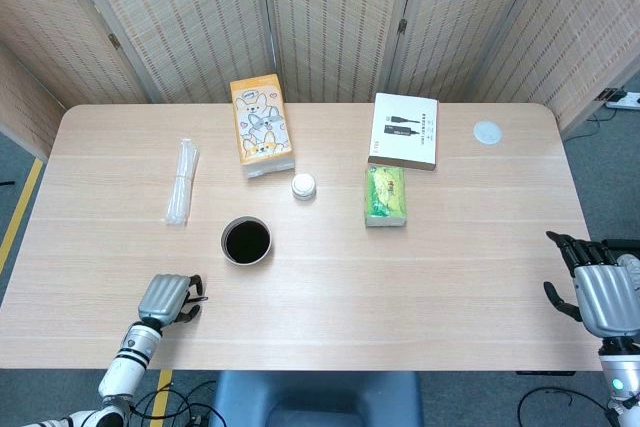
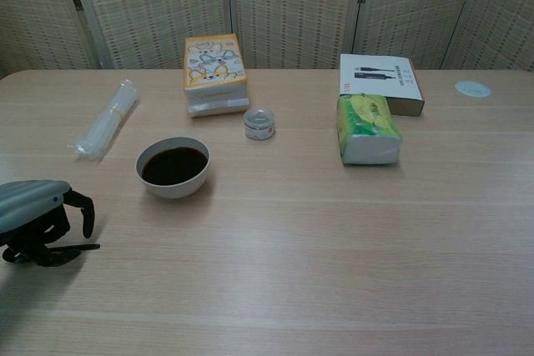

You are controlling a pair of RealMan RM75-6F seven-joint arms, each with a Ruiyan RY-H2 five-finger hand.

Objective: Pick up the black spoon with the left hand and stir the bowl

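Note:
The black spoon [image 2: 82, 248] lies flat on the table near the front left edge, its handle pointing right. My left hand [image 2: 33, 210] sits low over it with its fingers curled around the spoon's bowl end. The handle and part of the bowl end show, and the contact under the palm is hidden. In the head view the left hand [image 1: 168, 299] covers most of the spoon [image 1: 201, 298]. The white bowl [image 2: 173, 167] of dark liquid stands just beyond and to the right of that hand, also seen as the bowl [image 1: 246, 241]. My right hand [image 1: 600, 292] is held above the right table edge, fingers apart and empty.
A clear plastic sleeve [image 1: 181, 182] lies at the left. An orange tissue pack [image 1: 261, 125], a small jar [image 1: 303, 185], a green tissue pack [image 1: 386, 194], a white box [image 1: 404, 130] and a white disc [image 1: 486, 132] occupy the far half.

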